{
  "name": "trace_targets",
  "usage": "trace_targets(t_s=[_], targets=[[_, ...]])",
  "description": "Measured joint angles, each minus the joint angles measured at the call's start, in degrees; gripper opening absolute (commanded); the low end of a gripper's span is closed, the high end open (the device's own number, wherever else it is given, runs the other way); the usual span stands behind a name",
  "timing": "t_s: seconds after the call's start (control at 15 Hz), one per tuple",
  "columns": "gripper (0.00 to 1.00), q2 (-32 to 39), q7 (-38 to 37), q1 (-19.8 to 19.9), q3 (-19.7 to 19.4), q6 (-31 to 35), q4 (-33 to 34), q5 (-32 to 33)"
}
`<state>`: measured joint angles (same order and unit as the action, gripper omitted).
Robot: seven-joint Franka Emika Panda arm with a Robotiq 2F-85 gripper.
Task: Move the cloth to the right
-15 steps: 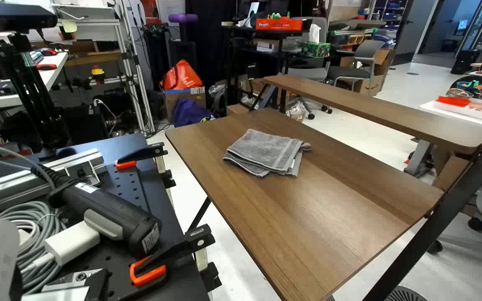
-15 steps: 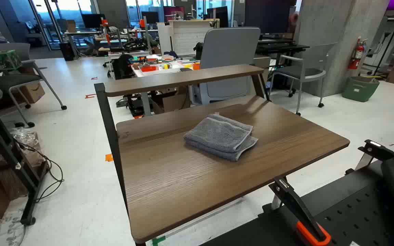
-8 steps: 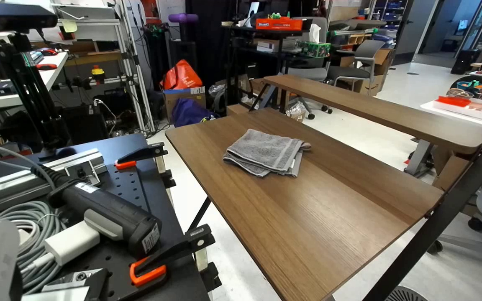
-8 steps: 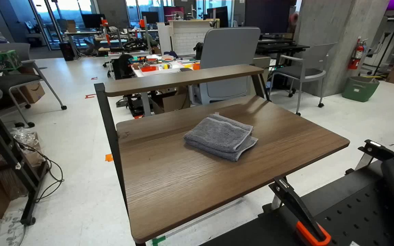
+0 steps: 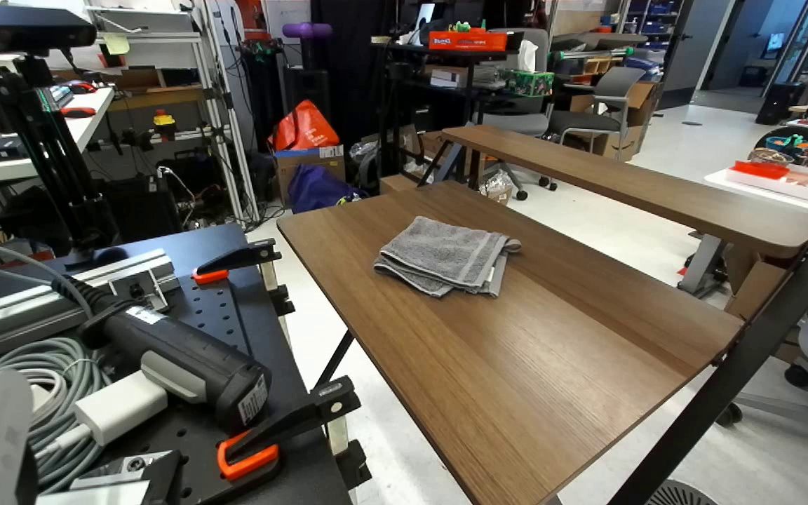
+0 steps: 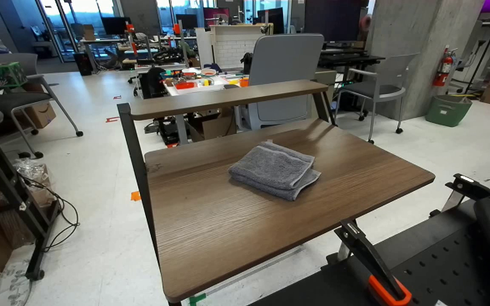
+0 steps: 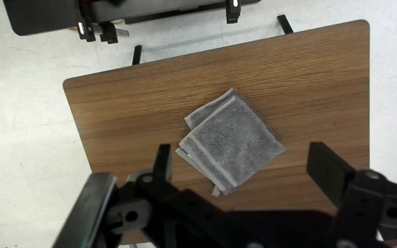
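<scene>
The grey folded cloth lies flat on the brown wooden table in both exterior views. Its layers are offset at the edges, and a pale stripe runs along one side. The cloth also shows in the middle of the wrist view, with a small tag at its lower corner. My gripper shows only in the wrist view. Its two black fingers are wide apart with nothing between them. It hangs above the table with the cloth below, apart from it. The gripper is out of sight in both exterior views.
The brown table has a raised shelf along its far side and a dark metal post at one end. A black bench with orange-tipped clamps, cables and a black tool stands beside the table.
</scene>
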<state>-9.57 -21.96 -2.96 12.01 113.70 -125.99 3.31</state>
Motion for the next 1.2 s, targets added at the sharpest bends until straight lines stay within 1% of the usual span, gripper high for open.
trace_targets(t_s=[0.27,0.47,0.6,0.87,1.2], targets=[[1.00,7.66,-1.23,-0.03,-0.58,10.88,-3.26,0.32],[1.00,14.86,-2.33,-0.32,-1.47,16.90,-3.33,1.11],[1.00,20.00,-2.72,-0.71,-2.76,20.11,-2.39,1.22],[1.00,31.07,-3.19,-2.04,-5.95,24.79,1.81,0.91],[1.00,43.10,-3.25,-3.52,-8.28,25.53,9.71,-1.29]])
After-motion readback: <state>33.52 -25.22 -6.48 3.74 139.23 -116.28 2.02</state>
